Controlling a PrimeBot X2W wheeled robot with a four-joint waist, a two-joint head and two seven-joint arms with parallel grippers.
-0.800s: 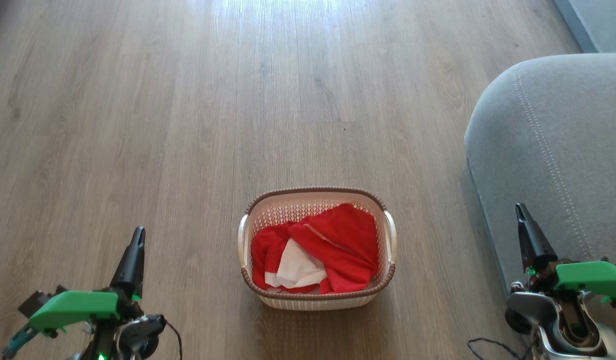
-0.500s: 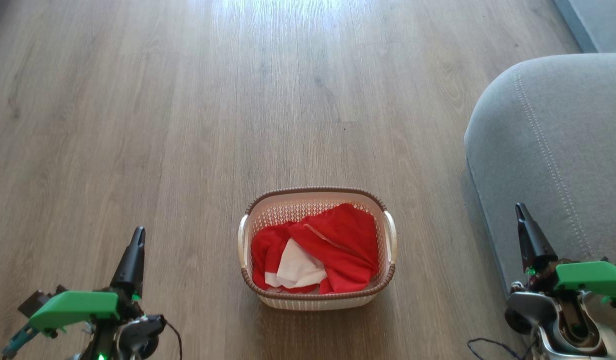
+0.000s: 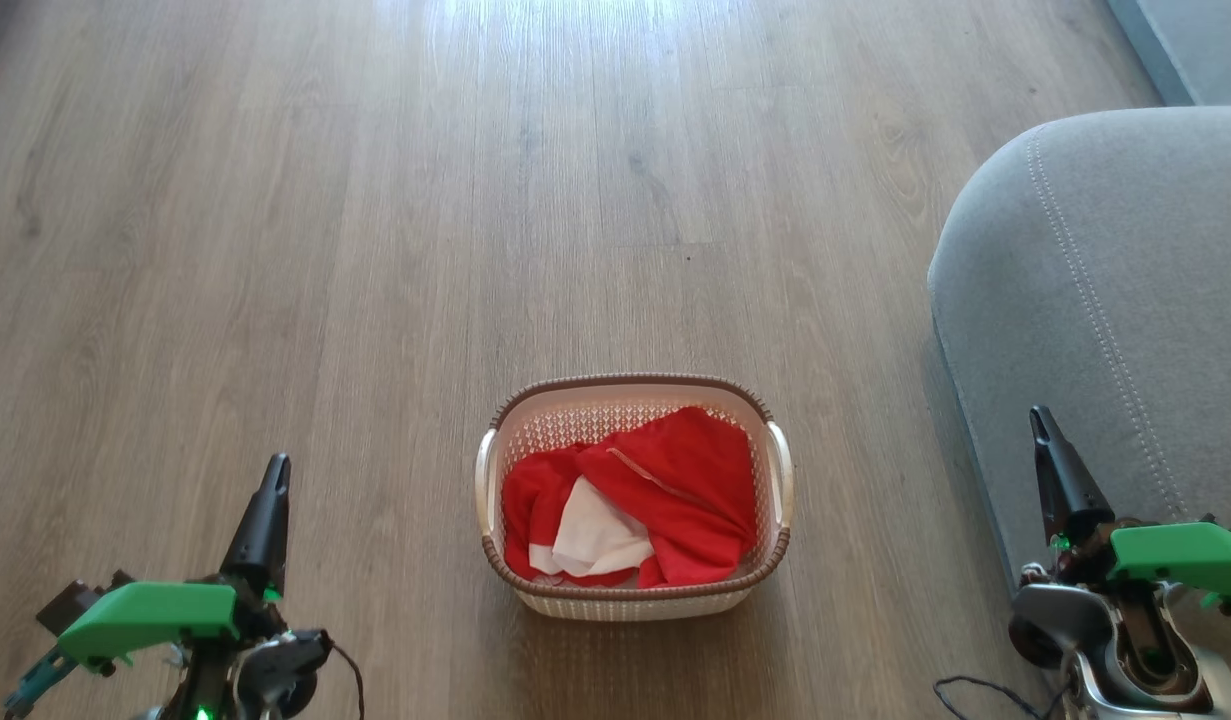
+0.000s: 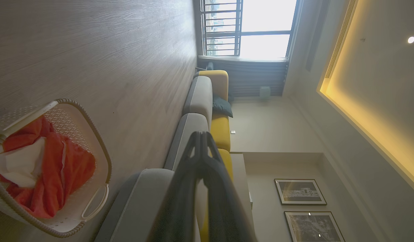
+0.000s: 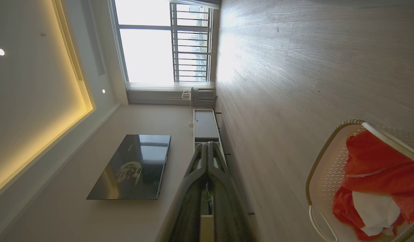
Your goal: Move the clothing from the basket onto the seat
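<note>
The red clothing with a white panel lies bunched in the cream basket on the wood floor, near the bottom centre of the head view. The grey seat with its stitched seam fills the right side. My left gripper hovers shut at the lower left, well apart from the basket. My right gripper is shut at the lower right, over the seat's edge. The left wrist view shows the basket, the clothing and shut fingertips. The right wrist view has the basket, clothing and shut fingertips.
Wood floor stretches ahead and to the left of the basket. A long grey and yellow sofa runs toward a window in the left wrist view. A television and low cabinet stand by the far wall.
</note>
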